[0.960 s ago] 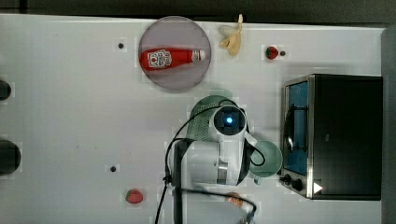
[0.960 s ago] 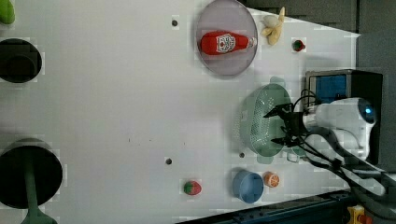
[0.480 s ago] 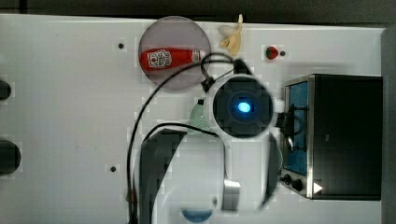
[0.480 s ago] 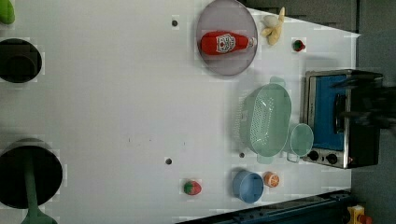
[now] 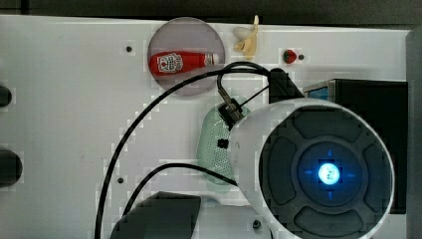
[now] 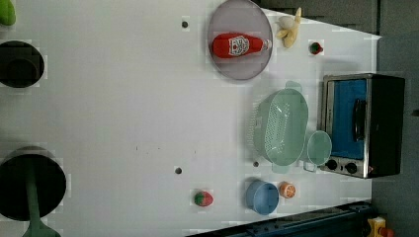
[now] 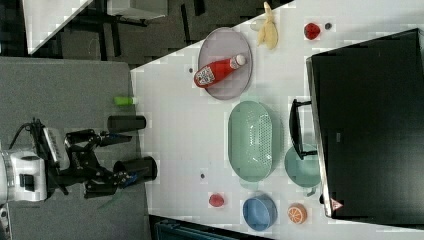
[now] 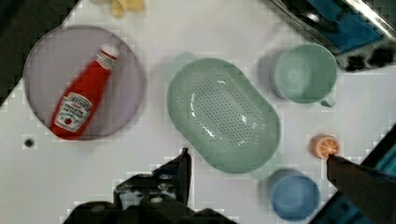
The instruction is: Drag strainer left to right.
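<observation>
Gripper point(image 7: 122, 159) spread wide — well clear of strainer point(image 6: 280, 127).

White table point(image 6: 123, 108), dark grey floor point(image 7: 75, 85) w/ even light.

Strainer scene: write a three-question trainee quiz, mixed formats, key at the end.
1. True or false: the ketchup bottle lies on the round plate.
2. In the left view, what stands between the strainer and the toaster oven? A) blue bowl B) green cup C) banana
3. Fill in: the gripper is ____, holding nothing.

Key: 1 true. 2 B, the green cup. 3 open.
</observation>
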`<state>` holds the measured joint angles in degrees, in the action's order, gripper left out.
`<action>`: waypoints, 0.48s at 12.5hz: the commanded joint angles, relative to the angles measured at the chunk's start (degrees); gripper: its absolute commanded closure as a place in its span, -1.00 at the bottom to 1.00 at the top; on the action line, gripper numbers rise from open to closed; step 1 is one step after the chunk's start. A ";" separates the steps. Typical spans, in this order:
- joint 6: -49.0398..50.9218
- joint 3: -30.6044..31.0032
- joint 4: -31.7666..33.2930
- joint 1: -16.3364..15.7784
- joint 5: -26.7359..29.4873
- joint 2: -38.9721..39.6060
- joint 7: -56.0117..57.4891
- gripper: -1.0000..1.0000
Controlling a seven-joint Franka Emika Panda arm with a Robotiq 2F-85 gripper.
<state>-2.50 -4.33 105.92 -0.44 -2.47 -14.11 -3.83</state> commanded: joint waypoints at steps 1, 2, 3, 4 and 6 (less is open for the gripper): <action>1.01 -0.59 -1.15 -0.37 0.79 3.68 4.19 -1.00; 1.81 -0.55 -1.12 -0.37 0.82 3.67 4.31 -1.00; 2.25 -0.51 -1.05 -0.38 0.82 3.70 4.31 -1.00; 2.27 -0.48 -0.96 -0.38 0.82 3.74 4.30 -1.00; 2.25 -0.48 -0.85 -0.38 0.82 3.97 4.30 -1.00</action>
<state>-0.21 -4.54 104.52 -1.12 -2.23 -10.87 -1.97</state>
